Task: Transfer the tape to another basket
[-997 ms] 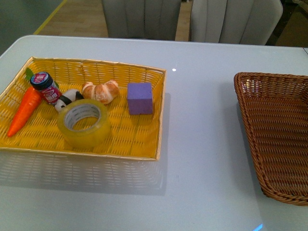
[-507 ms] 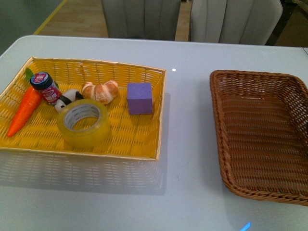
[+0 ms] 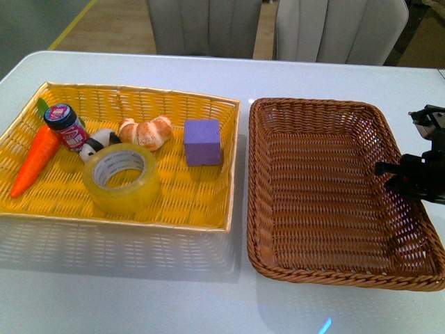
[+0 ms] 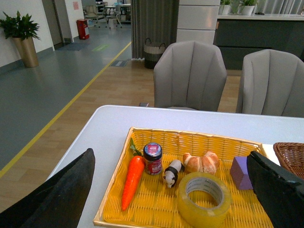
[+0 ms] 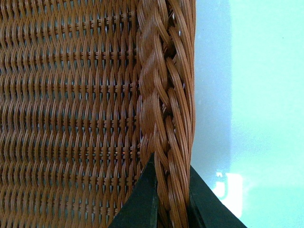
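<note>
While my right gripper [image 5: 170, 166] pinches the basket [image 3: 309, 102] rim — a finger each side — I should release squarely and lift clear; the tape [image 3: 125, 193] sits well beyond it

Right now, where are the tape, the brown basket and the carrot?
tape [image 3: 122, 197], front view, near outer wall of the roll.
brown basket [image 3: 313, 103], front view, far rim.
carrot [image 3: 38, 158], front view, middle of the orange body.

The right end effector [image 3: 398, 175] runs off the frame's right edge, where the basket [image 3: 313, 104] also loses its lower right corner.
</note>
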### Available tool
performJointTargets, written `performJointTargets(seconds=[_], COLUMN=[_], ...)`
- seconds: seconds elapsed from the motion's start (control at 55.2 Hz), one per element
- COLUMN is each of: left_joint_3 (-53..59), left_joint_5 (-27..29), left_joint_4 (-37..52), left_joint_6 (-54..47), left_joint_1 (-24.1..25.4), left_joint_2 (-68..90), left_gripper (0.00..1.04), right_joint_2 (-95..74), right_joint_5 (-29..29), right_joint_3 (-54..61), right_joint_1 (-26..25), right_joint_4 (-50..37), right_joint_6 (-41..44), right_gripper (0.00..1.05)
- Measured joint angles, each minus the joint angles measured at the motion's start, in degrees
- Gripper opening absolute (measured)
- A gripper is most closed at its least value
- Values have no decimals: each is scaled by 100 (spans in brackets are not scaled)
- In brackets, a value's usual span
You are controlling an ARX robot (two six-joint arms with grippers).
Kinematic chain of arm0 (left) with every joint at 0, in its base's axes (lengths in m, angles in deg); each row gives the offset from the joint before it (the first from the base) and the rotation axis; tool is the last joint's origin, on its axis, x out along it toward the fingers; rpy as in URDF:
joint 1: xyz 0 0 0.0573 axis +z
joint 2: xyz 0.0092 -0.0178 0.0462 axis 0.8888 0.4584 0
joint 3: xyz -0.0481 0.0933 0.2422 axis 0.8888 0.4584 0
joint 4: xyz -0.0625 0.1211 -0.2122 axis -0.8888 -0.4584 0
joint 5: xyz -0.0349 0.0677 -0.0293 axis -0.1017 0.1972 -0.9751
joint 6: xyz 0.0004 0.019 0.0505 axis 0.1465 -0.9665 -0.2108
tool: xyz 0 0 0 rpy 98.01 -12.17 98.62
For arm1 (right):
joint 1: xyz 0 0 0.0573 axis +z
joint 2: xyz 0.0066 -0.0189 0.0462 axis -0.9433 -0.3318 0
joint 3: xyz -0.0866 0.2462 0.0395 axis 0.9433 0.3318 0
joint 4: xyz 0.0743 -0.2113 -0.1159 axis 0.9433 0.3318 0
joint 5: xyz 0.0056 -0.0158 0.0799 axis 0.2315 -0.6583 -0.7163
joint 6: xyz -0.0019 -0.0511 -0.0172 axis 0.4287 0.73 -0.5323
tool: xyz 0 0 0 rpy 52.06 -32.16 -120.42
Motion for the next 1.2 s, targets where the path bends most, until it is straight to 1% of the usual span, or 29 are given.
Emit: performJointTargets(seconds=[0.072,0.109,0.181,0.199,0.236,0.344,0.381,0.399,0.489,0.525,0.598,0.652,0.779,0.815,0.834,0.852,0.87,0.906,0.924,0.96,1.051,1.196], left_joint_3=[0,0,0,0,0,0,0,0,0,0,0,0,0,0,0,0,0,0,0,0,0,0], left_joint_5=[0,0,0,0,0,0,0,0,0,0,0,0,0,0,4,0,0,0,0,0,0,0], left_joint_4=[0,0,0,0,0,0,0,0,0,0,0,0,0,0,0,0,0,0,0,0,0,0], left_joint_6=[0,0,0,0,0,0,0,0,0,0,0,0,0,2,0,0,2,0,0,0,0,0], left_joint_1=[0,0,0,0,0,0,0,0,0,0,0,0,0,0,0,0,0,0,0,0,0,0], left_joint_2=[0,0,0,0,0,0,0,0,0,0,0,0,0,0,0,0,0,0,0,0,0,0], left_gripper=[96,96,96,96,96,96,96,96,96,96,96,96,96,96,96,96,96,96,96,96,96,96], right_joint_2=[-2,-2,0,0,28,240,413,581,1056,1379,1919,2306,3405,3657,3711,3821,3869,4068,4118,4321,4725,5309], right_joint_5=[33,48,90,94,101,149,140,122,63,-13,-107,-186,-291,-260,-234,-179,-160,-138,-133,-94,-17,122], right_joint_3=[33,50,131,140,181,308,385,459,682,848,1141,1351,1982,2396,2511,2739,2855,3276,3370,3670,4013,4448], right_joint_1=[33,39,37,35,9,-98,-157,-201,-304,-358,-428,-470,-573,-575,-575,-573,-568,-546,-533,-483,-391,-256], right_joint_4=[-17,-42,-105,-114,-160,-315,-411,-485,-686,-796,-920,-981,-1091,-2011,-2282,-2776,-3010,-3790,-3956,-4433,-4603,-4389], right_joint_6=[-50,-57,-68,-68,-72,-61,-44,-20,87,129,166,177,221,278,291,302,306,328,330,358,393,409], right_gripper=[5,11,27,29,36,51,58,64,76,83,93,97,95,88,87,83,82,75,73,66,52,27])
